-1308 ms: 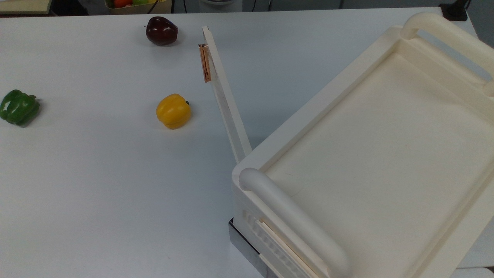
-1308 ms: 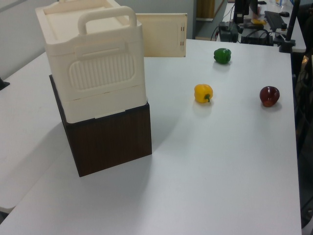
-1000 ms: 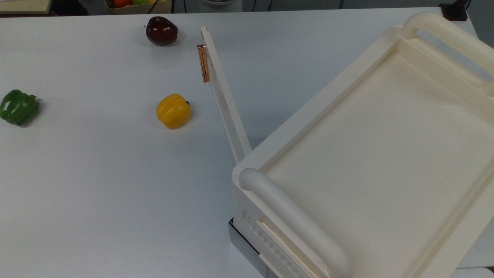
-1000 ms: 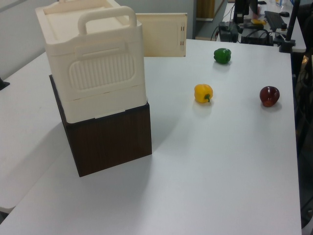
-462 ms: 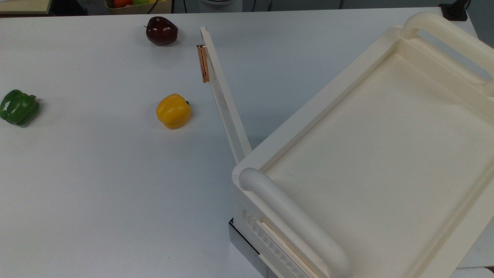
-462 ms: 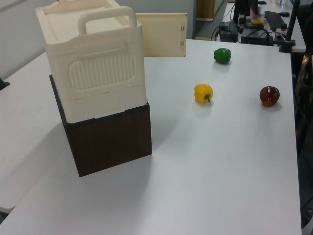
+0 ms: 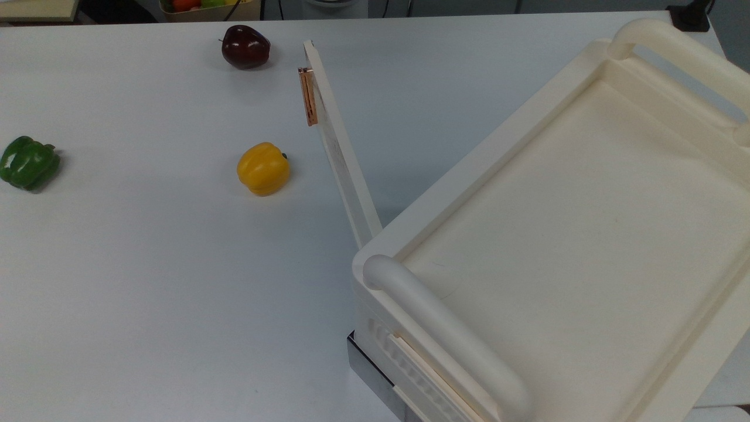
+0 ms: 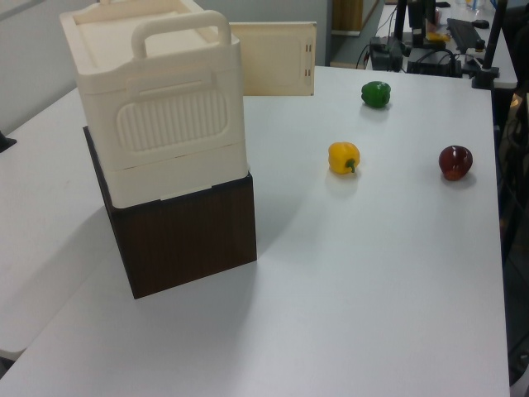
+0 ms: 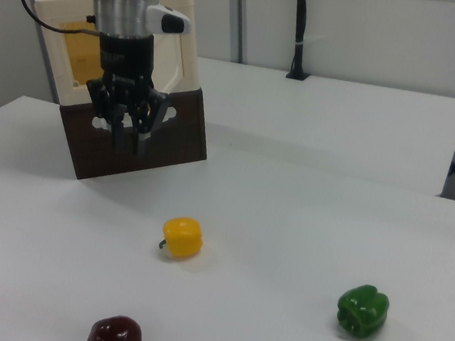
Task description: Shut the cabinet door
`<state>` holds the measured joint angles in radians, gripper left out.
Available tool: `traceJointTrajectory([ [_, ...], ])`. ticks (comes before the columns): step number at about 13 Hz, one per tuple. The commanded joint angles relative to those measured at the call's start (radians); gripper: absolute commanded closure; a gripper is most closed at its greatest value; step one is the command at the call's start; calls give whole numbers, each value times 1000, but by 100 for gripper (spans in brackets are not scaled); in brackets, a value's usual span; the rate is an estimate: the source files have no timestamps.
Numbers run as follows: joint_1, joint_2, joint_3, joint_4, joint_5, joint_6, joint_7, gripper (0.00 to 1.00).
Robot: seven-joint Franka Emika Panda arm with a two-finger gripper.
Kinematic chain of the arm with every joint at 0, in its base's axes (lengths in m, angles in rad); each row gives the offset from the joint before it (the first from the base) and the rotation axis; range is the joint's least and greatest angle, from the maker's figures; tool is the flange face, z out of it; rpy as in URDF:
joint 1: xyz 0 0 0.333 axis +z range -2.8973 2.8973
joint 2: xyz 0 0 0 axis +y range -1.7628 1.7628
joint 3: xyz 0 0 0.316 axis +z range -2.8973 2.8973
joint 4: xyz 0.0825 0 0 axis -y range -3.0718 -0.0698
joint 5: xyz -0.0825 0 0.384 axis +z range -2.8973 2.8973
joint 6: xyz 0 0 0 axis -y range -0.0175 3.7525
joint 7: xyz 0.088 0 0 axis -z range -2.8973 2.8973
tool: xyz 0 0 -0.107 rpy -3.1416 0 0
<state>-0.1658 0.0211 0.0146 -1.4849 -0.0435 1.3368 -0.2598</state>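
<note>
A: What fills the top view's right side?

B: The cabinet (image 7: pixel 562 234), cream-white, with a recessed tray-like top and a thick rounded handle (image 7: pixel 445 334) along its near edge. A second rounded handle (image 7: pixel 679 53) sits at the far corner.

A: And the cabinet door (image 7: pixel 340 146)?

B: Swung wide open, seen edge-on, running from the cabinet's corner toward the top view's upper left. A copper handle strip (image 7: pixel 308 97) sits near its free end.

A: Anything on the desk (image 7: pixel 146 281)?

B: A yellow bell pepper (image 7: pixel 263 169) just beside the door on the top view's left, a dark red apple (image 7: pixel 245 46) farther up, and a green bell pepper (image 7: pixel 28 163) well apart at the left edge.
</note>
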Motion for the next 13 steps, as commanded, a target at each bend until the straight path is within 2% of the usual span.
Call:
traceJointTrajectory([
  [1, 2, -13, -10, -20, 52, -7, -21, 91],
  [5, -1, -7, -16, -18, 163, 16, 19, 98],
  [8, -28, -9, -16, -17, 263, 169, 262, 98],
  [10, -14, 16, -12, -15, 272, 252, 414, 97],
  [13, -8, 20, 1, -15, 332, 394, 650, 95],
])
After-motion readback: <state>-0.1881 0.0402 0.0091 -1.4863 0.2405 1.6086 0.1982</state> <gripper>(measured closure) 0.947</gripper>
